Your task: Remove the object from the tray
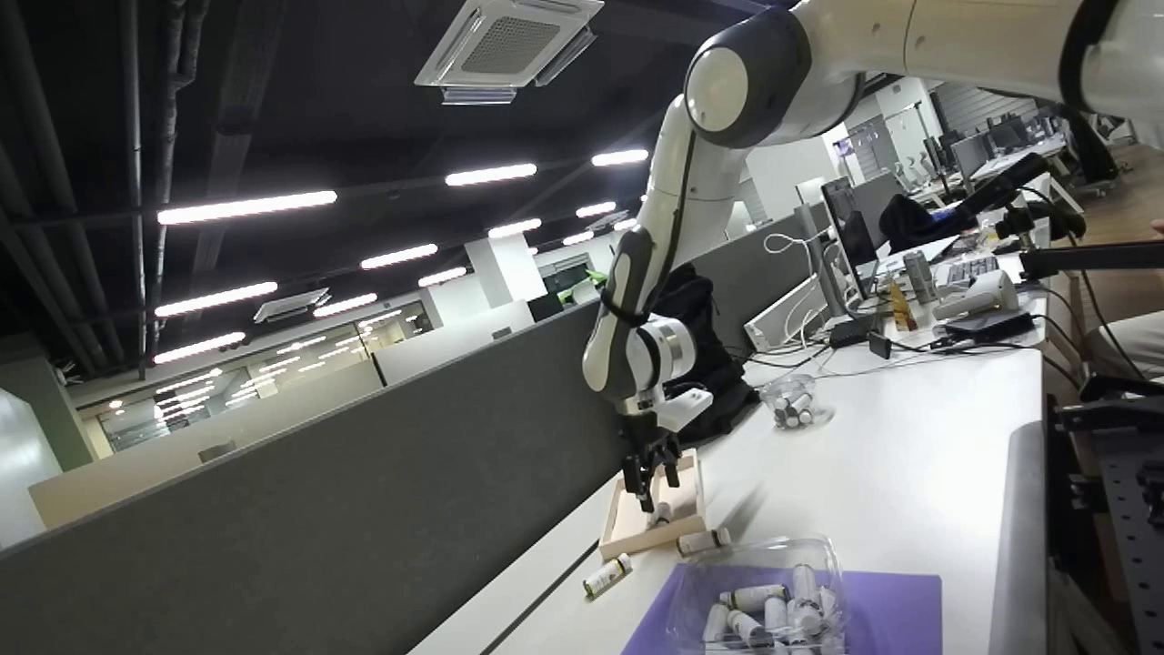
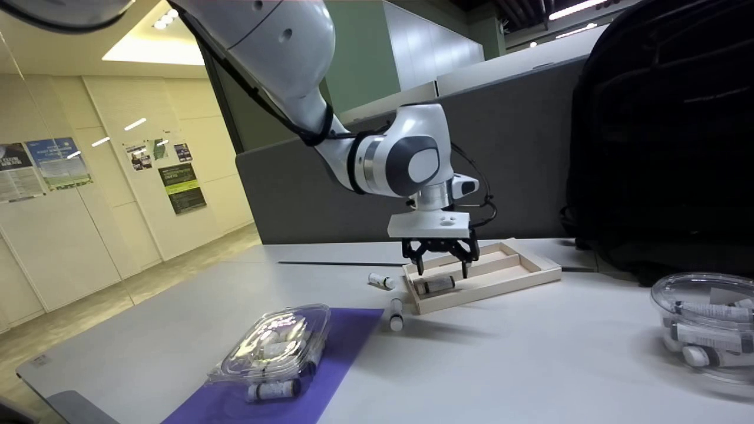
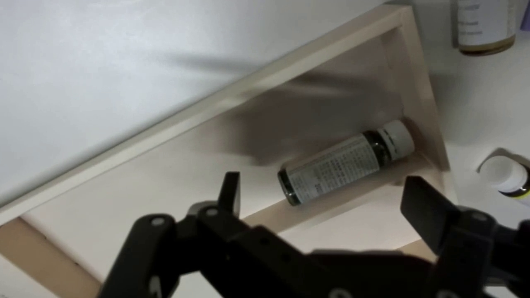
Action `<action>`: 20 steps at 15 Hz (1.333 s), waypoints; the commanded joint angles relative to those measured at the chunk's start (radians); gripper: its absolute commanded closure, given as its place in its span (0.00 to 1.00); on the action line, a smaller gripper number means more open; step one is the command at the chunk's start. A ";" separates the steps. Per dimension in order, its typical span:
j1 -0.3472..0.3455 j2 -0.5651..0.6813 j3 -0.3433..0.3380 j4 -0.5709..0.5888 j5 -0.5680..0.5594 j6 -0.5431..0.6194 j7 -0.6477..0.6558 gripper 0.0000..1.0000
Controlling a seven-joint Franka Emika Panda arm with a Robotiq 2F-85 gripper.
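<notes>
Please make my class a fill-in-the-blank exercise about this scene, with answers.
1. The tray is made of pale ____.
2. The bottle inside the tray has a ____ cap.
3. Beside the tray, ____ bottles lie on the table.
4. The clear plastic box sits on a ____ mat.
Missing words: wood; white; two; purple.

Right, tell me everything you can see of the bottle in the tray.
The bottle is cylindrical, dark and apparently glass, with a white cap and a pale label whose dense print is too fine to read. It lies on its side in the tray, roughly along a divider, its cap toward an end wall; whether it touches either is unclear. The end effector is open and does not hold it.
</notes>
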 commanded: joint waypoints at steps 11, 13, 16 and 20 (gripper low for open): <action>0.005 0.109 -0.005 0.153 -0.033 -0.101 0.017 0.00; 0.006 0.107 -0.005 0.149 -0.031 -0.109 0.021 0.07; 0.008 0.100 -0.010 0.139 -0.029 -0.116 0.031 0.39; 0.006 0.095 -0.021 0.131 -0.025 -0.125 0.049 0.66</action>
